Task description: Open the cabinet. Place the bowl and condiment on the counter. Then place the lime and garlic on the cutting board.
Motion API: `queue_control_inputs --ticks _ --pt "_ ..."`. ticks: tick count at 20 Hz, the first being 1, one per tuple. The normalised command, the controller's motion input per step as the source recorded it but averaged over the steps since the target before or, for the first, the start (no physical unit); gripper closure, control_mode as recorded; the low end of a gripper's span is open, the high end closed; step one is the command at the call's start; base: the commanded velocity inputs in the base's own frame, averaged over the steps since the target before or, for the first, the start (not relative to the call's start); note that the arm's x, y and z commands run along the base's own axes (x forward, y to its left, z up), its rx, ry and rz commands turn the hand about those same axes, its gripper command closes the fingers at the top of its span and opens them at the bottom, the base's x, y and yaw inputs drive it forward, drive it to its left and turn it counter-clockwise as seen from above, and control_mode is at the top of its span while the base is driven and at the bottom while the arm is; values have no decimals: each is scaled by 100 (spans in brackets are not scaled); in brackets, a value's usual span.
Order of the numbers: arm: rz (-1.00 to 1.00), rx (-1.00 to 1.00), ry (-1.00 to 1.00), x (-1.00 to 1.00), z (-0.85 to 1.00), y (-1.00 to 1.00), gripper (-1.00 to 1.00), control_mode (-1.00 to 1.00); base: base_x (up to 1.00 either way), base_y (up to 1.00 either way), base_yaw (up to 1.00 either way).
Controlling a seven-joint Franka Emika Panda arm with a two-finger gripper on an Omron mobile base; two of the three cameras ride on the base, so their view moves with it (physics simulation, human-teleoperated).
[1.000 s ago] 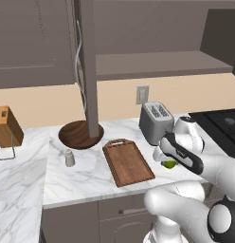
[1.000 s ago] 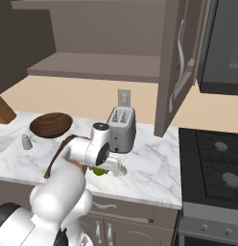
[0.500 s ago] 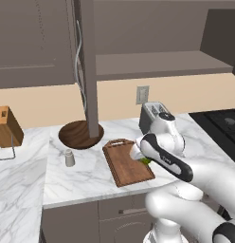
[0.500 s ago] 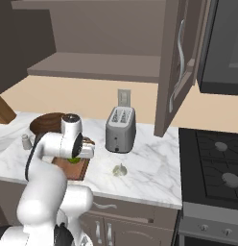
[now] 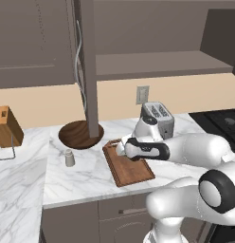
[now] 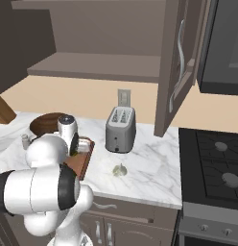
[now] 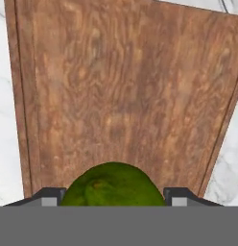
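My gripper (image 7: 113, 197) is shut on the lime (image 7: 113, 185), a round green fruit that sits between the two fingertips (image 7: 49, 196). Right below it lies the reddish-brown cutting board (image 7: 125, 91). In the left base view the gripper (image 5: 120, 149) hovers over the far end of the cutting board (image 5: 131, 168). The garlic (image 6: 120, 169) lies on the marble counter (image 6: 149, 168) in front of the toaster. Behind the board rests the dark wooden bowl (image 5: 79, 135), and the small grey condiment (image 5: 69, 158) stands to the board's left. The cabinet (image 5: 88, 66) stands open.
A silver toaster (image 5: 157, 116) stands just right of the board by the wall. At the far left is a knife block (image 5: 6, 127). The black stove (image 6: 217, 163) borders the counter on the right. The open cabinet door (image 6: 176, 67) juts out above the counter.
The arm has swung left with the lime in the gripper, from the counter in front of the toaster to over the cutting board. The garlic has stayed put.
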Motion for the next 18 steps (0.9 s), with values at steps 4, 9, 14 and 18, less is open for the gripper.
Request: queue_control_inputs --ticks 4,9,14,18 --pt "0 0 0 43 0 6 100 -100 0 0 0" --pt "0 0 0 11 0 1 -100 -100 0 0 0" --pt "0 0 -2 -5 4 0 -100 -100 0 0 0" --pt "0 1 -4 -29 40 -3 -100 -100 0 0 0"
